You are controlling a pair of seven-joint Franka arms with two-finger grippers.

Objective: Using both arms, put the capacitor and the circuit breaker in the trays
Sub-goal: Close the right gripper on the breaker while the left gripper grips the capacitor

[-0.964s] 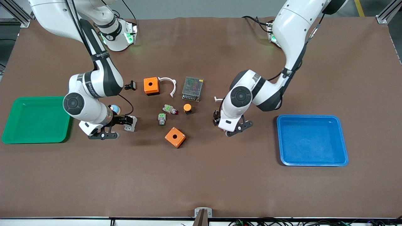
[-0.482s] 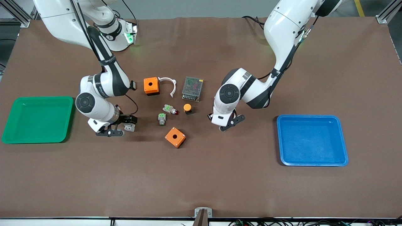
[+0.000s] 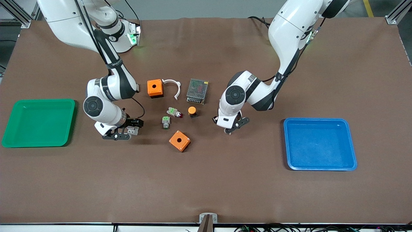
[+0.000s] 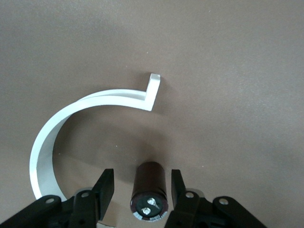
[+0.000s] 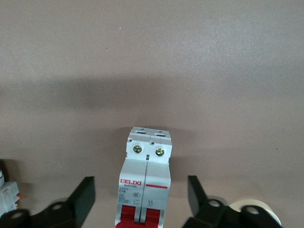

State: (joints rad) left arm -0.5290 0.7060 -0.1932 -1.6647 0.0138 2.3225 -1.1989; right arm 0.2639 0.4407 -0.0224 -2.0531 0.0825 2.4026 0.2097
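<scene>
The capacitor (image 4: 149,190), a dark brown stubby cylinder, lies on the mat between the open fingers of my left gripper (image 4: 141,183), untouched. In the front view it is hidden under the left wrist, and the left gripper (image 3: 215,120) is low over the mat beside the orange-capped button. The circuit breaker (image 5: 145,185), white-grey with red levers, lies between the open fingers of my right gripper (image 5: 141,194) with gaps on both sides. In the front view the breaker (image 3: 131,130) lies at the right gripper (image 3: 133,126).
A white curved clip (image 4: 71,123) lies close to the capacitor. Green tray (image 3: 38,122) at the right arm's end, blue tray (image 3: 320,143) at the left arm's end. Between the arms: two orange boxes (image 3: 154,88) (image 3: 179,140), a meshed power supply (image 3: 197,91), an orange button (image 3: 192,111), green-topped parts (image 3: 165,121).
Both hands have moved in toward the middle of the table: the right gripper has closed in around the circuit breaker and the left gripper has come over the capacitor. Both stay open.
</scene>
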